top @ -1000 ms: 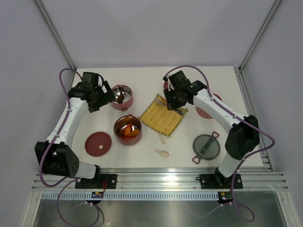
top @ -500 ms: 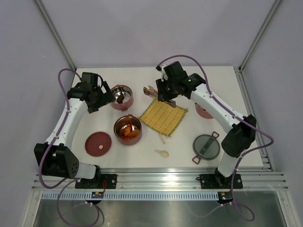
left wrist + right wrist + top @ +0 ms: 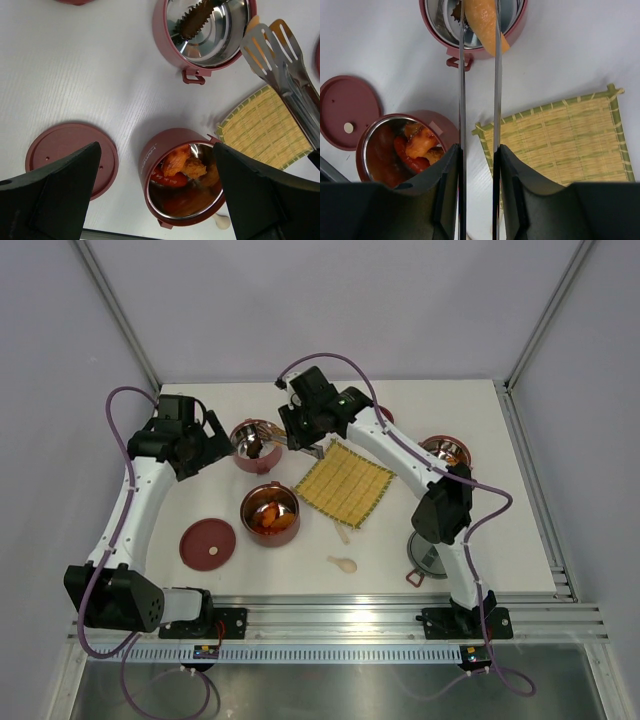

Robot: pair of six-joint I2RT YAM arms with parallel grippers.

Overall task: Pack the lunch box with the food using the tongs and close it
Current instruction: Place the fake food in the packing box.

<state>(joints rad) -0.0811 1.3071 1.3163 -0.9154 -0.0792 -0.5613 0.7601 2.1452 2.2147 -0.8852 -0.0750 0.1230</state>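
Slim steel tongs [image 3: 461, 100] — smooth orange wedge [image 3: 487, 25], perhaps carrot

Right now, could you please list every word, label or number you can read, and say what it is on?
Small white print on the outer wall of the food-filled lunch box tier: too small and blurred to read.
No other writing shows on the tongs, the yellow mat or the flat red lid.
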